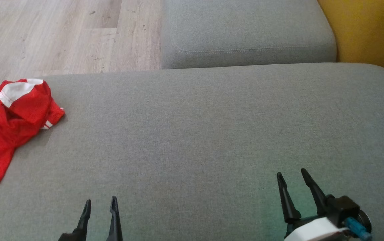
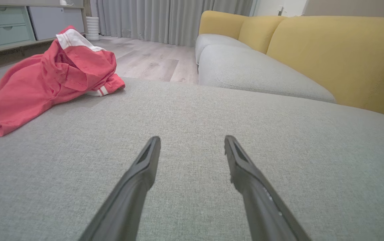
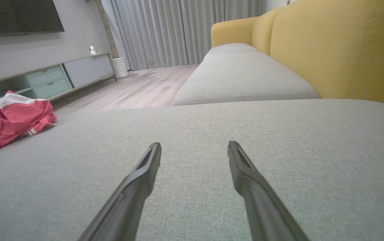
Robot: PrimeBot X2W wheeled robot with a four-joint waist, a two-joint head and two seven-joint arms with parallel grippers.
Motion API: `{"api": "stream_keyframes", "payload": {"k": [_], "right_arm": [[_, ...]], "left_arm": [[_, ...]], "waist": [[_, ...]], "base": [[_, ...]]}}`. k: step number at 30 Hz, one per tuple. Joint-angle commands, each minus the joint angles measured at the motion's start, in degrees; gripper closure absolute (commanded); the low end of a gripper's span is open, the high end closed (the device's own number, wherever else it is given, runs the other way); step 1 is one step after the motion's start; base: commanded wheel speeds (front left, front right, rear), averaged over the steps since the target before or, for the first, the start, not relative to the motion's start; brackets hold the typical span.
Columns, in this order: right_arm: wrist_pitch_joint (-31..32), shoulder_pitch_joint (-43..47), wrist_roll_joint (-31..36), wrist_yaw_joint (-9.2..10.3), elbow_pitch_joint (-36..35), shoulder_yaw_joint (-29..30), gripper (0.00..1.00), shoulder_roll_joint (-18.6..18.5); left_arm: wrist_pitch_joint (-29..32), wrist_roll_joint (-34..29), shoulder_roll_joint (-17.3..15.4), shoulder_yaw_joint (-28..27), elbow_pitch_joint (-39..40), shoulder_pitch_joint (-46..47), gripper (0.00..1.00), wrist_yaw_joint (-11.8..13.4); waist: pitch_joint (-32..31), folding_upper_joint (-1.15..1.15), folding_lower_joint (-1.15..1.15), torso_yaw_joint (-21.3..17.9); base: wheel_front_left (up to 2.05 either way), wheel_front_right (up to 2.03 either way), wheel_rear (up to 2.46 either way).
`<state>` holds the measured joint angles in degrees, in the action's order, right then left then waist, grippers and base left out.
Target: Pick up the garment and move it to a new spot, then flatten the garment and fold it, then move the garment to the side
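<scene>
Left pincer (image 1: pixel 100 199) and right pincer (image 1: pixel 291 172) stood wide, empty; garment (image 1: pixel 7 124) bunched at cushion (image 1: pixel 192 134) edge, so shallow pinch risked dragging it off.

A home living room: grey-and-yellow sofa (image 3: pixel 329 50), curtains (image 3: pixel 178 30), TV cabinet (image 3: pixel 61 75), wood floor (image 1: pixel 61 33).

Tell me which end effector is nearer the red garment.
Left. The left end effector is right of the red garment and nearer the robot; the right end effector is much farther right.
</scene>
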<state>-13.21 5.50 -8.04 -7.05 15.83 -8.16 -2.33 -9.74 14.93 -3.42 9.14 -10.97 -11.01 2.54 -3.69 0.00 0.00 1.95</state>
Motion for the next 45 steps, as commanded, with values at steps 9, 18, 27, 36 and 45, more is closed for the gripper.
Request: {"api": "stream_keyframes", "payload": {"k": [9, 18, 27, 36, 45], "right_arm": [[-1.32, -1.99, 2.18, -0.44, -0.47, -1.54, 0.00, -0.54], [-1.34, -2.34, 2.00, -0.44, 0.41, -1.26, 0.00, -0.54], [-1.38, -2.45, 2.02, -0.44, 0.45, -1.11, 0.00, -0.54], [-1.47, -2.26, 1.93, -0.44, -0.20, -0.39, 0.00, -0.54], [-1.58, -1.94, 1.46, -0.44, -0.35, 0.03, 0.00, -0.54]], "left_arm": [[-0.32, -1.09, -0.89, -1.80, 1.43, 1.05, 0.00, 1.05], [0.07, -0.39, -1.21, -1.76, 0.92, 1.20, 0.00, 1.27], [0.73, -0.12, -1.41, -1.35, 1.46, 1.06, 0.00, 1.83], [1.49, 0.07, -1.73, -0.98, 2.11, 1.39, 0.00, 2.39], [2.44, -0.14, -2.30, -0.81, 3.56, 1.94, 0.00, 3.16]], "waist": [[0.10, 0.00, 0.00, 0.00], [0.09, 0.00, 0.00, 0.00], [0.10, 0.00, 0.00, 0.24], [0.10, 0.00, 0.00, 2.73], [0.07, 0.00, 0.00, 11.35]], "base": [[0.00, 0.00, 0.00], [0.00, 0.00, 0.00], [0.00, 0.00, 0.00], [0.00, 0.00, 0.00], [0.00, 0.00, 0.00]]}}
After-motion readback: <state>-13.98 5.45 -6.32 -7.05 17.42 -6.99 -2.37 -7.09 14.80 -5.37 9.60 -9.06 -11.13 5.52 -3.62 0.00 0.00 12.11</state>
